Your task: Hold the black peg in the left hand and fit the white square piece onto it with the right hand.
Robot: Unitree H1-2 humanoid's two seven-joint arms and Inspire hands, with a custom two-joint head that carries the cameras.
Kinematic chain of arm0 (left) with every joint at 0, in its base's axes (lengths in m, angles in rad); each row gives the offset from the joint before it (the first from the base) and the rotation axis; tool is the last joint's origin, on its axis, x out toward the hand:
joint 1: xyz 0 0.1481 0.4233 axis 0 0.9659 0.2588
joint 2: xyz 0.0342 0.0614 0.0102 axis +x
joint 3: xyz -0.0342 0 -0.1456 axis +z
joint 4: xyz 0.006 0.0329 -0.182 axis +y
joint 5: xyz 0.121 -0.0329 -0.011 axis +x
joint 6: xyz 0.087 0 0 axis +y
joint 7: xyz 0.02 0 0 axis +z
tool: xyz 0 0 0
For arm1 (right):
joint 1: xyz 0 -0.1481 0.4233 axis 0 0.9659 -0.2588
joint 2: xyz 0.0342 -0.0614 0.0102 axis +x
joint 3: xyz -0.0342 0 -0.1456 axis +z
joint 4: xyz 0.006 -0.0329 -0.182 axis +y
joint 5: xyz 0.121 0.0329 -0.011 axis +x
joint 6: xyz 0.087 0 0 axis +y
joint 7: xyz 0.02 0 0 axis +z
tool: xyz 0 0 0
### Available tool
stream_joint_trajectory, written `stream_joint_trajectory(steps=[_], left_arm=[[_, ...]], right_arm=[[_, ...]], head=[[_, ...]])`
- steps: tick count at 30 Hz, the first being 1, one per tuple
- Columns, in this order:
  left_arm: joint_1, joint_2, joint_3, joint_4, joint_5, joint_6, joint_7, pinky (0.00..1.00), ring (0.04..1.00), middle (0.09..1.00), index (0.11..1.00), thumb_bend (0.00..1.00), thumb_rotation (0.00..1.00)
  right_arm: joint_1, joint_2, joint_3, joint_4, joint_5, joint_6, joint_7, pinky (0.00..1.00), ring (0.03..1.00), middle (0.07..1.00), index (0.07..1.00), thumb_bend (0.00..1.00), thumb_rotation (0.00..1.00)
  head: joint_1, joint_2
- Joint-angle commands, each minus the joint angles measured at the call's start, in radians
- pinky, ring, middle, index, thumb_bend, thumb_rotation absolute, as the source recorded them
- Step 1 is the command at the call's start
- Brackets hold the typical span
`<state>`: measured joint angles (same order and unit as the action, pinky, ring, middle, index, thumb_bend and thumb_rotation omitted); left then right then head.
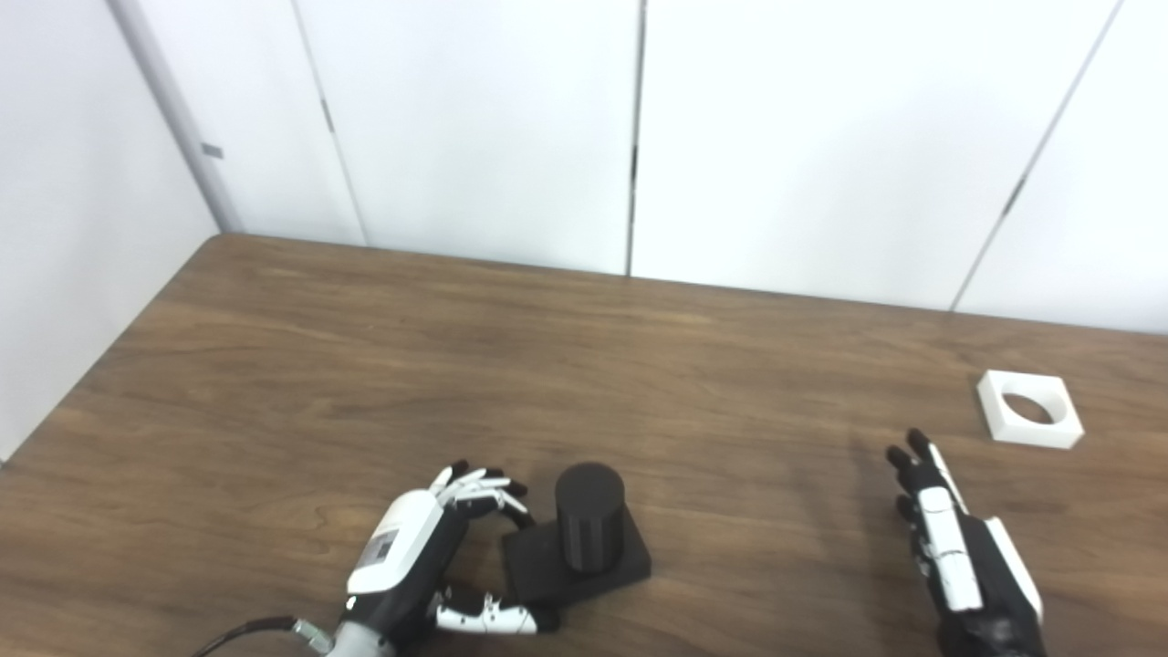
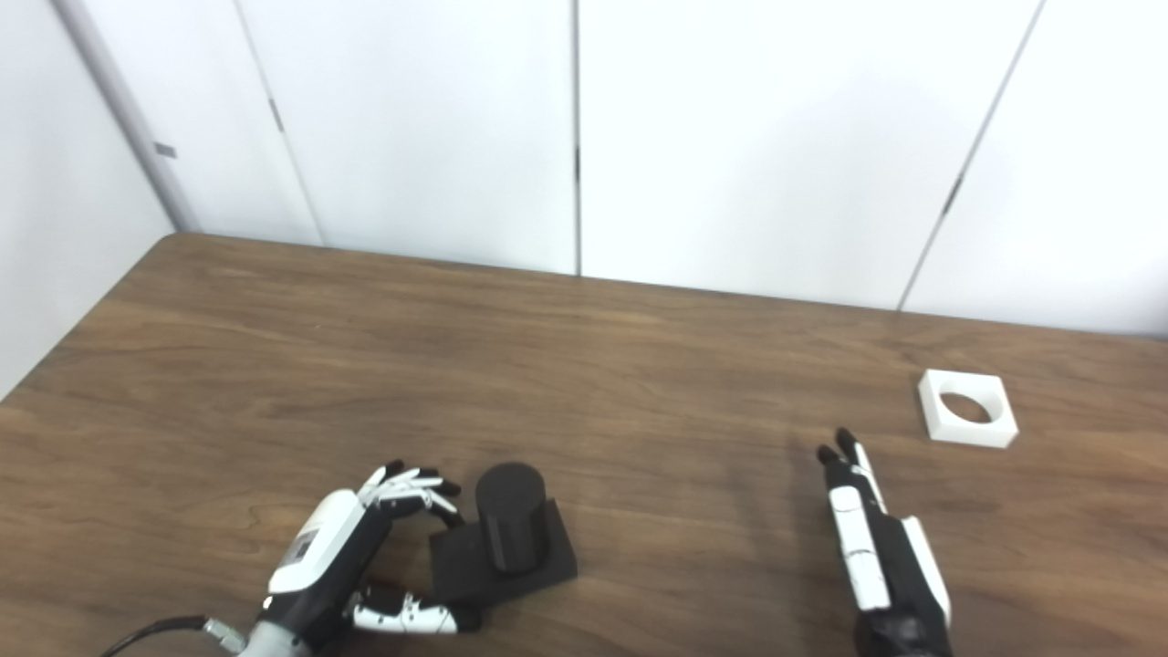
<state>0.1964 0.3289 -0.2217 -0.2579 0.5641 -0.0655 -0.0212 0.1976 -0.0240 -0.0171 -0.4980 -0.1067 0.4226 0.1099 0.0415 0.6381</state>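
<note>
Worktop (image 1: pixel 365 365). Left hand (image 1: pixel 429 547), fingers curled apart beside the black peg (image 1: pixel 589 516), gripping its base. Right hand (image 1: pixel 958 547), extended and empty, short of the white square piece (image 1: pixel 1029 408). Grasping that piece and fitting both remain.

You find no readable text, label, brand or number anywhere here; the small patch on the left hand (image 1: pixel 401 547) is too blurred.

Left hand (image 1: pixel 411 561) sits low near the bottom edge, fingers curled and spread, thumb reaching out sideways — holding the black peg's base. Right hand (image 1: pixel 958 557) is edge-on — fingers straight, together, pointing away, empty.
</note>
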Motion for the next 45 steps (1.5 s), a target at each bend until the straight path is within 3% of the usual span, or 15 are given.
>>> stream_joint_trajectory(steps=[1,7,14,26,45], left_arm=[[0.008,0.032,-0.021,-0.032,-0.019,-0.037,-0.056,1.0,0.879,0.794,0.482,0.52,0.05],[0.003,0.055,-0.032,-0.02,-0.039,-0.07,-0.093,1.0,0.874,0.783,0.482,0.52,0.04],[-0.009,0.077,-0.036,-0.007,-0.035,-0.095,-0.116,1.0,0.861,0.77,0.482,0.52,0.05],[-0.033,0.108,-0.064,0.01,0.075,-0.127,-0.12,0.97,0.862,0.772,0.483,0.52,0.05],[-0.057,0.064,-0.142,0.016,0.101,-0.159,-0.126,0.98,0.861,0.768,0.483,0.52,0.05]], right_arm=[[0.161,0.004,0.021,-0.07,0.002,-0.01,-0.006,1.0,1.0,0.965,1.0,0.41,1.0],[0.16,0.005,0.033,-0.087,-0.003,0.008,-0.01,1.0,1.0,0.959,1.0,0.44,1.0],[0.155,0.005,0.04,-0.09,-0.016,0.029,-0.015,1.0,1.0,0.95,1.0,0.5,1.0],[0.148,0.003,0.041,-0.09,-0.023,0.036,-0.01,1.0,0.999,0.945,1.0,0.53,1.0],[0.144,0.022,0.046,-0.087,-0.013,0.035,-0.017,1.0,1.0,0.964,1.0,0.53,1.0]], head=[[-0.01,0.01],[-0.052,0.05],[-0.069,0.065],[-0.078,0.086],[-0.113,0.095]])
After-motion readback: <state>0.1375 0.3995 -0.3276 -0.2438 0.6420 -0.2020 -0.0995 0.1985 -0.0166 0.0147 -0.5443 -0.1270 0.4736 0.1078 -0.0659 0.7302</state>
